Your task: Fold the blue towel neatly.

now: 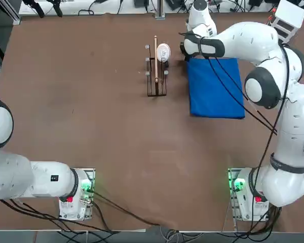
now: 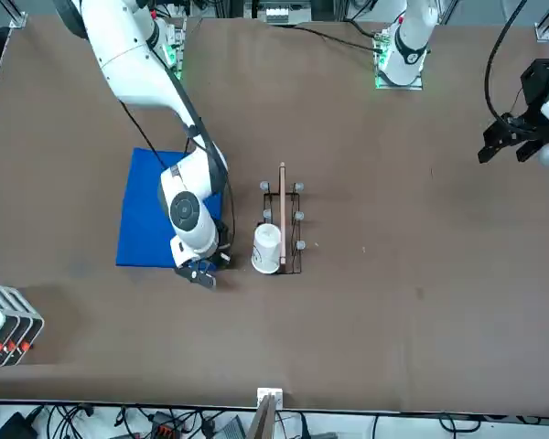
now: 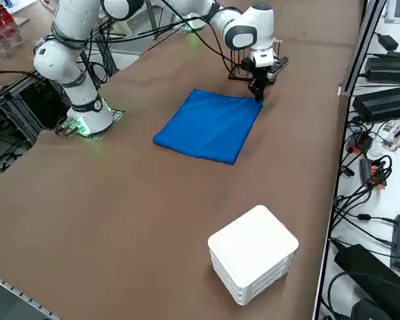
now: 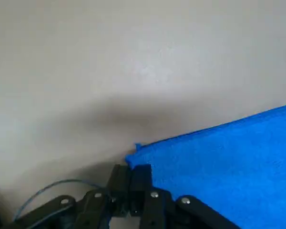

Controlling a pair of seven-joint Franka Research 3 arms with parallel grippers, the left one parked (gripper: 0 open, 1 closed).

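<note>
The blue towel (image 1: 215, 88) (image 2: 146, 224) (image 3: 210, 125) lies flat on the brown table as a neat rectangle. My right gripper (image 2: 201, 273) (image 3: 259, 90) is down at table level on the towel's far corner, the one nearest the wire rack. In the wrist view the gripper (image 4: 131, 174) has its two fingers pressed together, shut on the tip of the towel (image 4: 219, 162), where the cloth's corner peaks up slightly. In the top view the arm's hand covers that corner.
A small dark wire rack (image 1: 156, 76) (image 2: 284, 229) stands just beside the gripped corner, with a white round object (image 1: 163, 51) (image 2: 267, 247) at its far end. A white box (image 3: 253, 253) (image 2: 0, 325) sits near the table's far right corner.
</note>
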